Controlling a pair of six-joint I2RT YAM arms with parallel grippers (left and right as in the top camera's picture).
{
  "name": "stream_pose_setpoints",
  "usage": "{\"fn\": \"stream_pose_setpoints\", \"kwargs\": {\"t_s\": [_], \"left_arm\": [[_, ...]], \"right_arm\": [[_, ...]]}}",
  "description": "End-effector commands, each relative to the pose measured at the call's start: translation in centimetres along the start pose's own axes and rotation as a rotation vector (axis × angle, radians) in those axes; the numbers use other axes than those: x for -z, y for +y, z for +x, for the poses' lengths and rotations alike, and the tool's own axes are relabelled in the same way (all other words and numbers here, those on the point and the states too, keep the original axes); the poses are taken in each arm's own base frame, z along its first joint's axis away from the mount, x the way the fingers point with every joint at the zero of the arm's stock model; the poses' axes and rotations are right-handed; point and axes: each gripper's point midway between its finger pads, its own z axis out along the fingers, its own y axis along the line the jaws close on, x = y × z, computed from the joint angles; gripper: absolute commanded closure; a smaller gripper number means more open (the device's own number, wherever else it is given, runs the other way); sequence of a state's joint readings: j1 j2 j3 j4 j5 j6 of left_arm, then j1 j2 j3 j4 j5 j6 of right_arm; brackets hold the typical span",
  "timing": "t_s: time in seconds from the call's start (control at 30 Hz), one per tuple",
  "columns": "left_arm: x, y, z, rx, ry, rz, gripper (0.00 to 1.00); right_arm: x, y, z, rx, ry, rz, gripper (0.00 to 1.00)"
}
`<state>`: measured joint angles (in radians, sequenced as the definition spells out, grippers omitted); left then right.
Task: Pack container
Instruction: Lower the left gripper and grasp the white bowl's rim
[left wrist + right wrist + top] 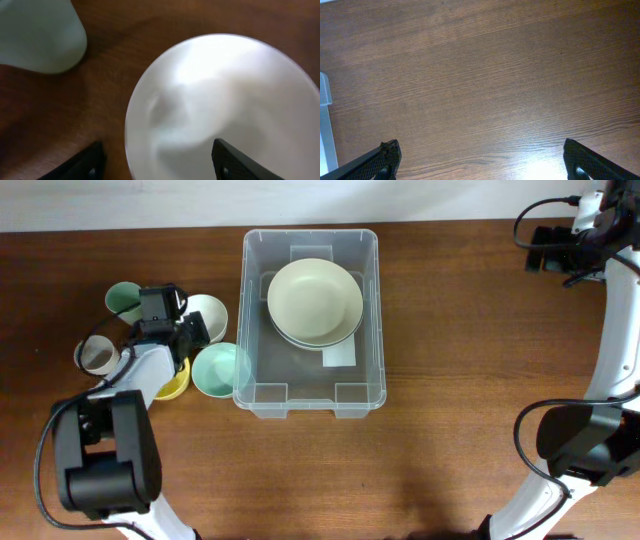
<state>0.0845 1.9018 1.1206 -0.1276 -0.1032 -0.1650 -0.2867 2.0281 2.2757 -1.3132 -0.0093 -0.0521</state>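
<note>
Left gripper (157,145) at a white bowl (220,80), container (311,233) in the middle, right gripper (480,145) free.
At the left, the left gripper's jaws stand apart, one finger outside the white bowl's rim and one inside, not clamping it. The container sits at the centre of the table (480,65) with stacked cream bowls (315,300) in it. At the far right, the right gripper's jaws are spread wide above the wood.
</note>
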Motion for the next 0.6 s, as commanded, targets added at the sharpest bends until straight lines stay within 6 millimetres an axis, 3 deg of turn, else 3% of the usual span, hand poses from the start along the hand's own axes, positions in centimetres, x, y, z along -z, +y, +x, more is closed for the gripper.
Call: {"fn": "stream_pose_setpoints", "kwargs": {"t_s": [0.0, 0.13, 0.27, 0.57], "left_arm": [[-0.3, -0.2, -0.7, -0.05, -0.022, 0.012, 0.31], [-0.3, -0.2, -0.7, -0.052, -0.021, 0.012, 0.33], [-0.3, -0.3, -0.9, -0.051, -0.027, 0.013, 0.42], [-1.3, -0.3, 0.0, -0.053, -0.006, 0.011, 0.42]], "right_arm": [[1.2, 0.0, -0.4, -0.01, -0.029, -0.003, 0.01], [1.2, 0.0, -0.4, -0.01, -0.029, -0.003, 0.01], [1.2, 0.0, -0.4, -0.01, -0.029, -0.003, 0.01], [1.2, 0.0, -0.4, -0.01, -0.03, -0.003, 0.01]]}}
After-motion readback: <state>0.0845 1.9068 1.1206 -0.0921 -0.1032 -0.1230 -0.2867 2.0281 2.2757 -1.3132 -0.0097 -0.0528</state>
